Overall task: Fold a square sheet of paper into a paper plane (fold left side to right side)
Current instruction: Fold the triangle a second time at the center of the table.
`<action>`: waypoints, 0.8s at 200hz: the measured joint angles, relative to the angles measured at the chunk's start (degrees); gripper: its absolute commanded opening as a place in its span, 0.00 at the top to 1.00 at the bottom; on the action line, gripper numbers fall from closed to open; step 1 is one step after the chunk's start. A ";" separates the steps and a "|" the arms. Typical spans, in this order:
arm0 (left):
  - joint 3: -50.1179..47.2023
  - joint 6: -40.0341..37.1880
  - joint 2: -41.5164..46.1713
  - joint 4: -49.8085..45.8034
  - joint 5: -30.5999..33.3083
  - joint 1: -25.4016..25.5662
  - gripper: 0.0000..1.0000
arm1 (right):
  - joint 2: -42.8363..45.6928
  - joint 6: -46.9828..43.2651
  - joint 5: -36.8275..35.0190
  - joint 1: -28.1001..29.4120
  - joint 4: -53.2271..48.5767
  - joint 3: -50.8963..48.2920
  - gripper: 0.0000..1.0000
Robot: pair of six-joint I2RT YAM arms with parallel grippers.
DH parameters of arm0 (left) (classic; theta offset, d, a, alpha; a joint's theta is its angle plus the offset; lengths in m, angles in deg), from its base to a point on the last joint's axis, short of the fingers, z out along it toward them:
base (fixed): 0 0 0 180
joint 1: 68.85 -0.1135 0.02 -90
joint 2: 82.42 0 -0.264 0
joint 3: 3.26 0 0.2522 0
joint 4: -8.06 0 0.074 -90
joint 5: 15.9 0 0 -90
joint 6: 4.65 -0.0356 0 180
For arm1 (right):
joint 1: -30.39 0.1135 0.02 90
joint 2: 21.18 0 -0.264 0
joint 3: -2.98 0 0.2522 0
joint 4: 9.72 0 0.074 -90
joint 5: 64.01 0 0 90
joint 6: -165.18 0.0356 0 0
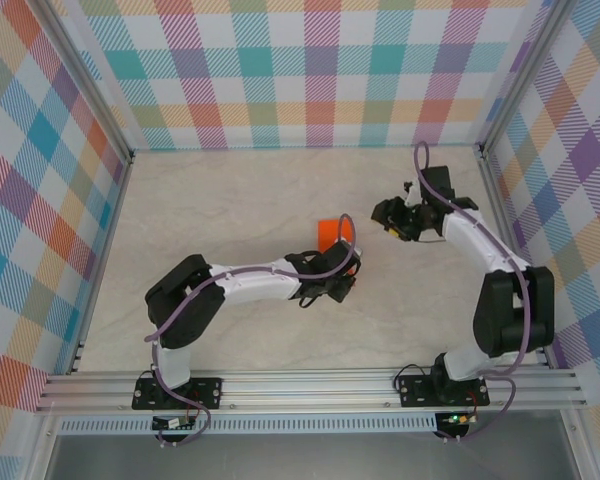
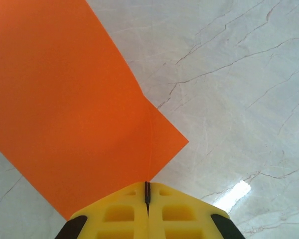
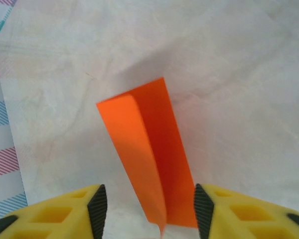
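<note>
Pale marbled tabletop [image 1: 220,200] lies under both arms, with checked walls [image 1: 320,70] around it. Our left gripper [image 2: 147,188] has its yellow fingers pressed together on an edge of the orange sheet of paper [image 2: 65,99], where a crease runs into the pinch. Our right gripper [image 3: 149,201] is spread wide and holds nothing. The folded sheet's near end shows between its fingers, though we cannot tell whether they touch it. From above, the sheet lies mid-table, just beyond the left gripper.

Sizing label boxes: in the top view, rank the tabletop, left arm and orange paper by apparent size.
1. tabletop
2. left arm
3. orange paper, partly covered by that arm
</note>
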 measured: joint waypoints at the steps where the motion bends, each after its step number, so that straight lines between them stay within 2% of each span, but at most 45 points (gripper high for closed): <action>1: -0.02 0.02 0.09 0.02 -0.13 -0.09 0.96 | 0.13 0.00 0.02 0.00 -0.02 -0.22 0.64; 25: -0.59 0.83 1.86 0.09 -3.06 -2.25 0.96 | 1.55 -0.55 3.34 0.68 3.50 -9.25 0.80; 46: -1.07 1.49 2.67 0.07 -5.68 -4.07 0.96 | 0.33 0.79 5.40 2.49 6.40 -16.00 0.85; 73: -1.60 1.62 2.78 0.04 -8.55 -5.84 0.96 | -2.21 2.38 6.71 6.19 10.32 -18.75 0.93; 114: -2.03 1.70 2.78 -0.02 -12.24 -7.85 0.95 | -4.61 3.52 6.27 10.29 13.86 -18.78 0.94; 160: -2.05 1.53 2.78 -0.57 -14.23 -9.81 0.95 | -9.09 3.52 4.50 11.47 13.42 -17.55 0.94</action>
